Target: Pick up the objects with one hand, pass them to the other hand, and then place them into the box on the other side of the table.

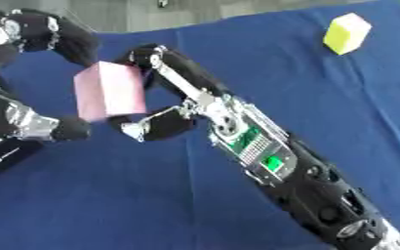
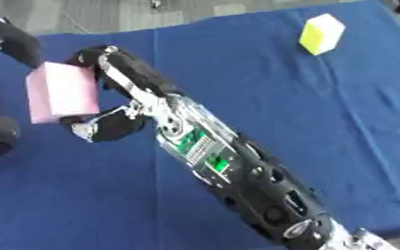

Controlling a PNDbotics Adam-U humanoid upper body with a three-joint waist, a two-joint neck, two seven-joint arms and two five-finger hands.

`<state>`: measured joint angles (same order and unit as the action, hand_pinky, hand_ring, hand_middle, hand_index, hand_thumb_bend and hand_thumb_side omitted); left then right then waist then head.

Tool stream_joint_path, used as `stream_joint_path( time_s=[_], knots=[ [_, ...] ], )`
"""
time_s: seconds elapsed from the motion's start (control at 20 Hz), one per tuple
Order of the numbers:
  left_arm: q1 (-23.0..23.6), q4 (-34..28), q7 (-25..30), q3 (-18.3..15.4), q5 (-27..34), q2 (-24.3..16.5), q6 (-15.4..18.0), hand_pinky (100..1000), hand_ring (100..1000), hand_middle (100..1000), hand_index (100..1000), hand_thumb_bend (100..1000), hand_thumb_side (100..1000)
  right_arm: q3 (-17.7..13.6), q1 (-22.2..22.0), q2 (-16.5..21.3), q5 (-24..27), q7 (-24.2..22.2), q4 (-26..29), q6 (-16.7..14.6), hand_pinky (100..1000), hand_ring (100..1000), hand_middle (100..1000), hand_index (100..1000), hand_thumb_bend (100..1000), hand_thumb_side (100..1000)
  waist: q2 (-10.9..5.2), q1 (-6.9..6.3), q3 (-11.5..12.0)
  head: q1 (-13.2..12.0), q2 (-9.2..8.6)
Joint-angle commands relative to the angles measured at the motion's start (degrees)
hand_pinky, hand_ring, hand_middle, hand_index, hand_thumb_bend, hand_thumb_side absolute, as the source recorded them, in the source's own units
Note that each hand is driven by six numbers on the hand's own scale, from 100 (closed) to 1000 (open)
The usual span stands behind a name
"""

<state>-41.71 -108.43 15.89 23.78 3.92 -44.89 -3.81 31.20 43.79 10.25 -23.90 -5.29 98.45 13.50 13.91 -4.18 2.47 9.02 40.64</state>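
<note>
Left eye view: a pink block [image 1: 110,93] is held above a blue tablecloth [image 1: 340,112] at about the 10 o'clock part of the frame, caught in the robot's right hand. It is box-shaped, pale pink, tilted slightly, with one broad face turned toward the camera. The right hand [image 1: 165,105], reaching in from 5 o'clock on a long black and silver arm [image 1: 280,166], is curled round the block's right side: fingers [image 1: 165,66] hook over its upper right corner and the thumb [image 1: 156,128] presses in at its lower right corner, so the block is pinched between them. The left hand [image 1: 41,78] comes in from 9 o'clock and brackets the block's other side, with dark fingers arched over the upper left corner and a dark, rounded tip just short of the lower left corner; it is open, not gripping the block. Green circuit boards [image 1: 268,156] show through the open casing of the right forearm. A yellow block [image 1: 347,32] lies alone on the cloth at 1 o'clock, well apart from both hands, tipped on a slant. A dark object [image 1: 3,156] with a white edge sits at the 8 o'clock border, below the left hand; what it is cannot be told. Grey floor [image 1: 152,14] shows beyond the cloth's far edge at 12 o'clock. Right eye view: most of the left hand falls outside the frame.
</note>
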Motion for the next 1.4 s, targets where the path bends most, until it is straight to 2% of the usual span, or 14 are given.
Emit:
stream_joint_path(
  time_s=[0.05,0.5,1.1,1.4],
  knots=[
    [-0.88,-0.47,-0.64,0.07,-1.20,-2.25,-1.21,730,643,638,795,693,499,0.15,0.74,-0.05,0.17,0.31,0.60,0.34,602,658,528,582,100,100,0.16,0.41,0.02,-0.04,-0.49],
    [-2.11,0.33,0.71,2.79,-4.15,-1.85,-3.55,734,662,665,798,689,506,0.61,0.97,-0.13,0.26,0.86,1.69,-0.42,609,651,525,580,100,100,0.13,0.35,-0.05,-0.38,-0.58],
    [-3.06,1.95,3.35,4.00,-7.82,-1.14,-3.05,736,677,680,797,693,465,0.55,1.30,-0.10,1.02,0.20,3.25,-0.71,600,647,525,577,100,100,0.12,0.34,-0.04,-0.39,-0.49],
    [-3.51,2.62,2.75,4.34,-8.58,-0.64,-2.61,726,661,651,783,634,443,0.54,1.36,-0.05,1.85,-0.08,3.52,-0.09,601,648,526,577,100,100,0.14,0.39,0.03,-0.46,-0.44]
  ],
)
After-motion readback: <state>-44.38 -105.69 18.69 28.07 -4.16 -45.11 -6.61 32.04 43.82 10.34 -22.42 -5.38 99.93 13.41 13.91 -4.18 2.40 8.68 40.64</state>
